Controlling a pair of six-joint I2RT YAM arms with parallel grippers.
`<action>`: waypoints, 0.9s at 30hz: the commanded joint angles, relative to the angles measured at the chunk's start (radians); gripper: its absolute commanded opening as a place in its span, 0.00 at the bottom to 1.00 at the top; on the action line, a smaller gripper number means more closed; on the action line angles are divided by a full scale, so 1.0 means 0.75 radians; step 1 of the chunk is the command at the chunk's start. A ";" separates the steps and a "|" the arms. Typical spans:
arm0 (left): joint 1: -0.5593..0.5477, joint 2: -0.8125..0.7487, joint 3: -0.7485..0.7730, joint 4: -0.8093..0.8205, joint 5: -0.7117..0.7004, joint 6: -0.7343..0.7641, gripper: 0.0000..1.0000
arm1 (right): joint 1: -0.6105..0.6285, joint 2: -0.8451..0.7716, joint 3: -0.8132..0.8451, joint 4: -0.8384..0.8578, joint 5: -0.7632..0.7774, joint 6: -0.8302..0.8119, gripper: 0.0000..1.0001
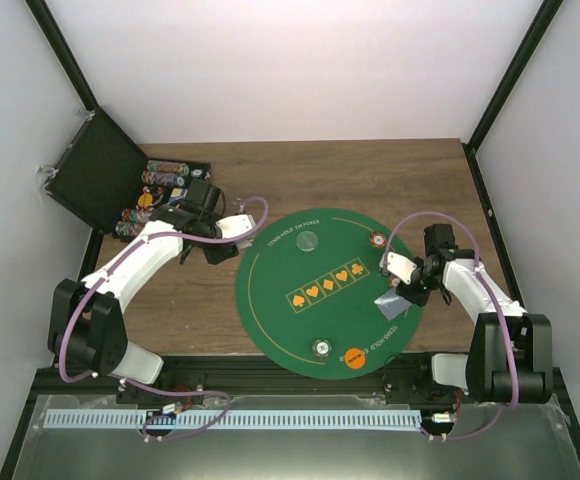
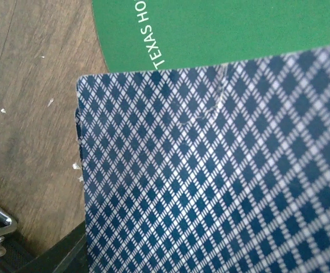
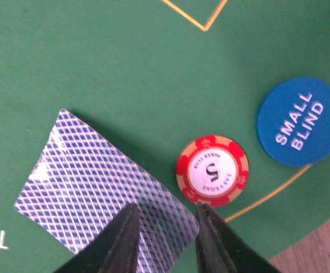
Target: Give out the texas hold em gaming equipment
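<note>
Right side: right gripper (image 3: 165,242) is low over the green mat (image 3: 125,68), fingers (image 3: 123,242) a little apart, nothing pinched as far as I can see. One card (image 3: 97,182), patterned back up, lies on the felt with its near corner in the gap between them. Just beside that corner sits a red-and-white chip (image 3: 212,169) marked 5. A blue SMALL BLIND token (image 3: 300,121) is near it but not touching, toward the mat edge. Wood table (image 3: 318,253) shows at the corner.

Left side: my left wrist view is almost filled by a deck (image 2: 210,170), back up, layered edges showing along its left side. It hangs above the table at the mat rim, by the TEXAS lettering. The fingers are hidden behind it; I read the left gripper (image 1: 217,247) as clenched on the deck.

From above: pale clear token (image 1: 310,240) on the far side of the mat, orange token (image 1: 354,357) at the near rim, black case (image 1: 95,175) open at far left, chip rows (image 1: 165,185) beside it
</note>
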 commanded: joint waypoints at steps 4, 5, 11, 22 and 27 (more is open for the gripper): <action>0.004 0.007 0.048 -0.034 0.052 0.022 0.52 | 0.010 -0.115 0.009 0.152 0.160 0.121 0.51; 0.002 0.006 0.052 -0.037 0.055 0.027 0.53 | 0.010 -0.156 0.021 0.181 0.153 0.155 0.53; -0.037 -0.004 0.083 -0.087 0.077 0.082 0.53 | 0.010 -0.452 0.114 0.344 -0.042 0.442 0.75; -0.192 -0.043 0.191 -0.211 0.021 0.203 0.53 | 0.043 -0.360 0.225 0.748 -0.771 2.037 0.79; -0.232 -0.028 0.257 -0.244 0.019 0.190 0.53 | 0.291 -0.172 0.239 0.836 -0.709 2.320 0.77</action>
